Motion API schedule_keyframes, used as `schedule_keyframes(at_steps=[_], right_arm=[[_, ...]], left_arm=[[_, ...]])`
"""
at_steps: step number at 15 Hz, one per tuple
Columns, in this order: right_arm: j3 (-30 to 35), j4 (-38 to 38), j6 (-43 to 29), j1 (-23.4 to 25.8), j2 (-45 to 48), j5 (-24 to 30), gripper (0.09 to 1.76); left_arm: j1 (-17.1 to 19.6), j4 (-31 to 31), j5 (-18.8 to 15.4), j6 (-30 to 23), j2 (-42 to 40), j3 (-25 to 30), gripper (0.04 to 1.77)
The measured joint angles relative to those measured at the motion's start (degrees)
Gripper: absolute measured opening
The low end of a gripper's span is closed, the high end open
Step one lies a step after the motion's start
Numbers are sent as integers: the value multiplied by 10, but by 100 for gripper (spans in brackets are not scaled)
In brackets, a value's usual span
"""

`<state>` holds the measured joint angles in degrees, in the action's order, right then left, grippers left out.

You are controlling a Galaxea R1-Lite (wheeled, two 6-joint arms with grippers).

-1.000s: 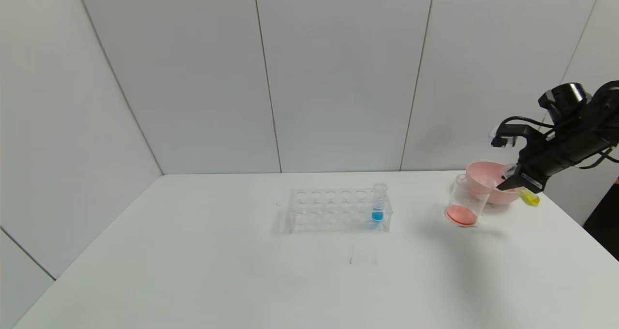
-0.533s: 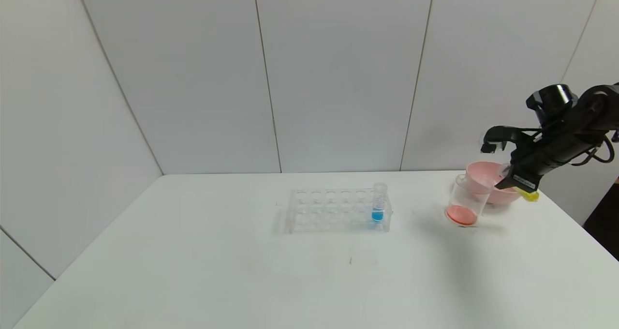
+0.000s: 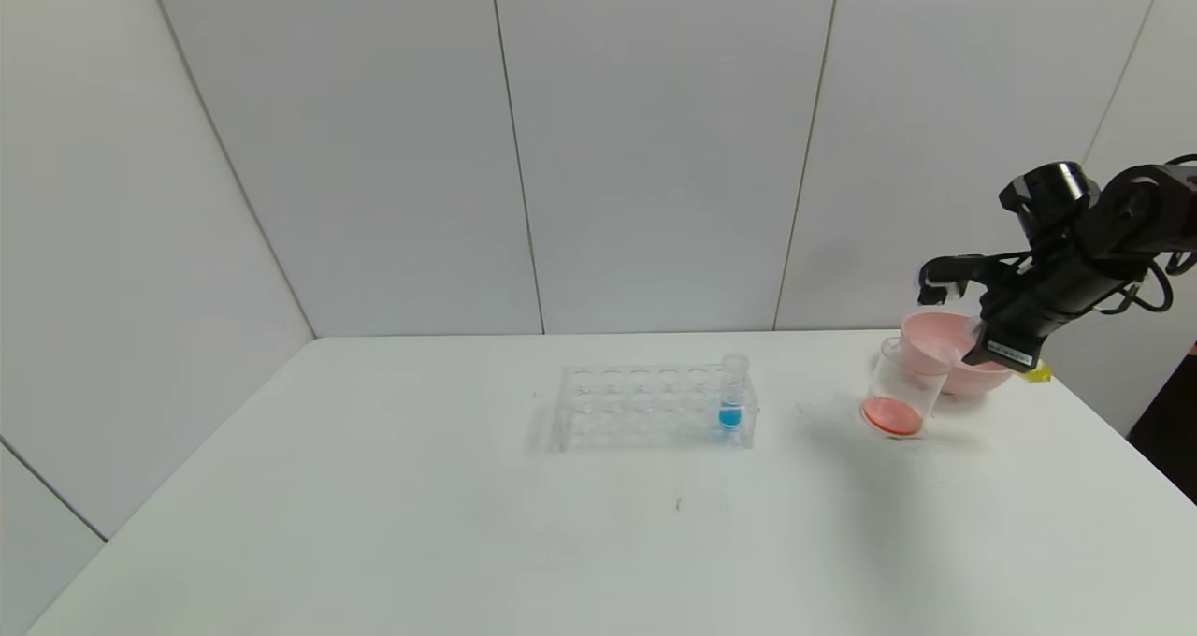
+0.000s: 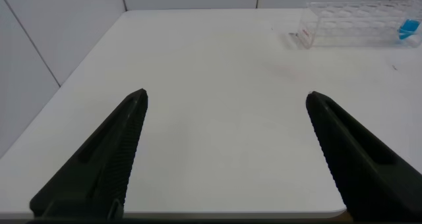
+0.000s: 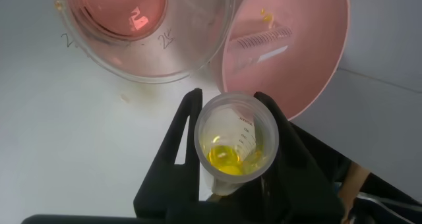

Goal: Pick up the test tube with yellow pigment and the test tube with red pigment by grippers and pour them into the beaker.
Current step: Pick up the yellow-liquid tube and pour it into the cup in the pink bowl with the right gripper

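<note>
- The beaker (image 3: 900, 388) stands on the white table (image 3: 468, 524) with a shallow layer of red-orange liquid at its bottom; it serves as the landmark here.
- The pink bowl (image 3: 944, 348) sits just behind the beaker and to its right, its rim overlapping the beaker's rim in the head view.
- The right gripper (image 3: 999, 355) hangs above the table just right of the beaker, in front of the bowl's right edge, and its fingers are clamped around the test tube with yellow pigment (image 5: 235, 143).
- In the right wrist view that tube's open mouth faces the camera, with a little yellow liquid pooled at its bottom; the beaker (image 5: 142, 26) and the bowl (image 5: 290, 46) lie beyond it.
- In the head view only the tube's yellow tip (image 3: 1037, 374) shows past the gripper, on the side away from the beaker.
- A clear tube lies inside the bowl (image 5: 264, 43); whether it is the test tube with red pigment I cannot tell.
- The clear rack (image 3: 655, 407) stands well to the left of the beaker, holding a tube with blue liquid (image 3: 731, 402) at the end nearest the beaker.
- The left gripper (image 4: 224, 151) is far from the beaker, beyond the rack (image 4: 359, 23), well above the table's height with its fingers spread wide apart and nothing between them.
</note>
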<state>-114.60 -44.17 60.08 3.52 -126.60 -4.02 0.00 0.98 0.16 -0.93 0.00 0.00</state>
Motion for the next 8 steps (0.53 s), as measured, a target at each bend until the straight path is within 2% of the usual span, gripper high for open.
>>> schedule_keyframes(at_steps=[4,8], right_arm=[[0,0,5,-18,-4,-51,58],[0,-3,8,-31,-10,-70,58]], left_arm=[[0,0,0,0,0,0,172],[0,0,0,0,0,0,172]])
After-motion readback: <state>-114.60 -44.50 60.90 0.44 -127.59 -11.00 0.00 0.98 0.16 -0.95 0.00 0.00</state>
